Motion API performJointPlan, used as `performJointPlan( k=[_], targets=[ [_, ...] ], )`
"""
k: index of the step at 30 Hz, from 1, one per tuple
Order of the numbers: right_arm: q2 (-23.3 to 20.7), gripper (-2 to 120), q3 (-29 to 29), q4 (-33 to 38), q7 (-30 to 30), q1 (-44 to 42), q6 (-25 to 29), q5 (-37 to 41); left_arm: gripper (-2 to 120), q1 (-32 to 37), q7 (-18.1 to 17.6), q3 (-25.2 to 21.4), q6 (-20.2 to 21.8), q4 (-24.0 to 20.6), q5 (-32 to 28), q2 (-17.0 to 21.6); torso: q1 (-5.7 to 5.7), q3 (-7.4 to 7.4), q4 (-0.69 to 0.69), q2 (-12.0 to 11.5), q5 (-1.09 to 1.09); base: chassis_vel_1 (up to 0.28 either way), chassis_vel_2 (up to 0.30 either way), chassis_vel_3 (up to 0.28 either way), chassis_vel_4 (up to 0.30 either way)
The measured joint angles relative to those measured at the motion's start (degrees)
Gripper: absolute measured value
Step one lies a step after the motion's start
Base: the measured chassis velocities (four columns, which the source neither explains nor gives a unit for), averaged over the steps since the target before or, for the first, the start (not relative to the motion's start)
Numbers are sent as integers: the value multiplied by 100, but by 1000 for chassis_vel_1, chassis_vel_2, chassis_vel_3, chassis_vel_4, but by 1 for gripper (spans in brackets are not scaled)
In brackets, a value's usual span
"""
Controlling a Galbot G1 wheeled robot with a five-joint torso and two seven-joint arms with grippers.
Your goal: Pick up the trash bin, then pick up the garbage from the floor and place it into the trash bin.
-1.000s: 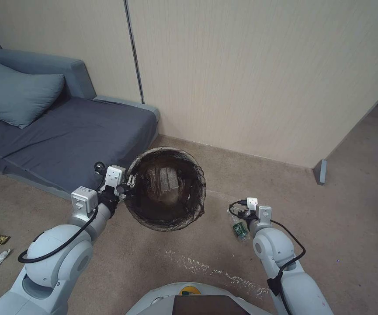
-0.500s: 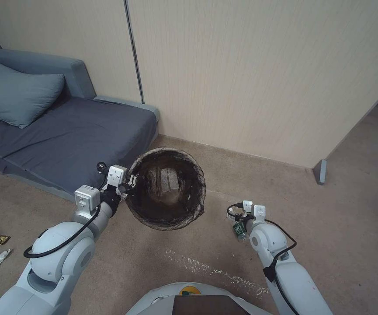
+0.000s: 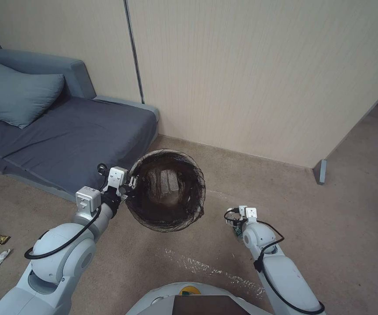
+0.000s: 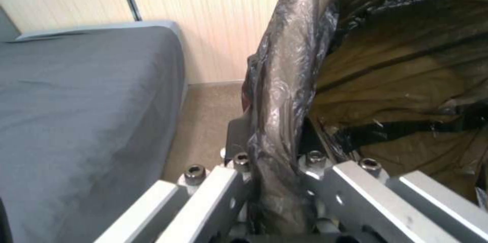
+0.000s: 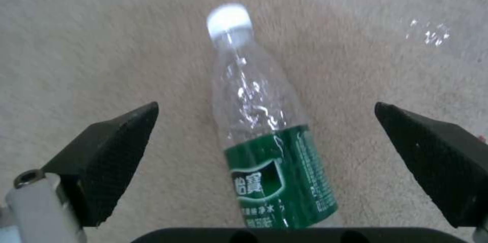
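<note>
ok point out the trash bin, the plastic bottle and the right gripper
trash bin (image 3: 168,221): head view, near rim with the bag folded over.
plastic bottle (image 5: 277,174): right wrist view, green label.
right gripper (image 5: 264,147): right wrist view, midway between its open fingertips.

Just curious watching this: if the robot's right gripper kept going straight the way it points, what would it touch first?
Probably the clear plastic bottle with the green label, lying on the beige carpet between the open right gripper fingers, though depth is hard to judge.

Soft, even indoor light fills the head view, with straight wall lines bowing toward the frame edges. Both wrist views are soft; glare whitens the bottle (image 5: 264,132) cap at upper centre.
</note>
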Motion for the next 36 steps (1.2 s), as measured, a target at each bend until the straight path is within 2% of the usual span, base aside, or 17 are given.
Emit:
performJointPlan(
  k=[6, 18, 21, 26, 31, 36],
  targets=[
    [107, 100, -43, -588, -99, 139, 47, -349, 0, 6, 3, -7, -9, 22, 16, -20, 0, 0, 0, 0, 0, 0, 0, 0, 0],
    [255, 97, -57, -1247, -436, 251, 412, -642, 0, 23, 9, -18, -12, 11, 44, -33, 0, 0, -1, 0, -1, 0, 0, 0, 0],
    [276, 89, 10, -1270, -512, 175, 607, -692, 0, 62, 18, -46, -27, -10, 72, -40, 0, -1, 0, 1, 0, 0, 0, 0, 0],
    [248, 78, 41, -1116, -578, 21, 624, -690, 0, 46, 23, -54, -31, -17, 76, -40, 0, -1, 4, 0, 3, 0, 0, 0, 0],
    [239, 67, 62, -1021, -591, -79, 636, -689, 0, 29, 27, -49, -35, -11, 99, -60, 0, -1, 1, 0, 3, 0, 0, 0, 0],
    [208, 50, 102, -897, -590, -208, 678, -699, 0, 47, 30, -58, -40, -15, 111, -70, 0, -1, 0, 0, 1, 0, 0, 0, 0]
  ],
)
